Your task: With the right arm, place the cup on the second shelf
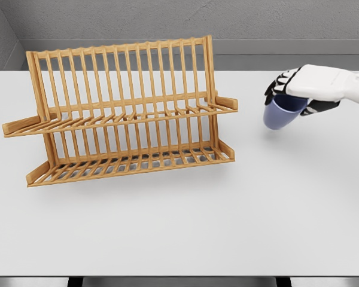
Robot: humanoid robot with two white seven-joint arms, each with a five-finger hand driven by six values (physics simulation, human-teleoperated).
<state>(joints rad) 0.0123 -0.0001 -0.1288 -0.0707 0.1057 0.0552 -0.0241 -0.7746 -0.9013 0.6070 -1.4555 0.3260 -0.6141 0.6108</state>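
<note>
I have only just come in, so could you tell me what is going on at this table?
The robot's right hand holds a blue cup in the air above the white table, to the right of a wooden two-tier dish rack. The cup is tilted and clear of the rack. Both shelves of the rack are bare, so the cup has not yet been placed on a shelf. The left arm is out of view.

white smooth forearm shell [332, 84]; right hand [287, 89] black-jointed, white-plated fingers.
</note>
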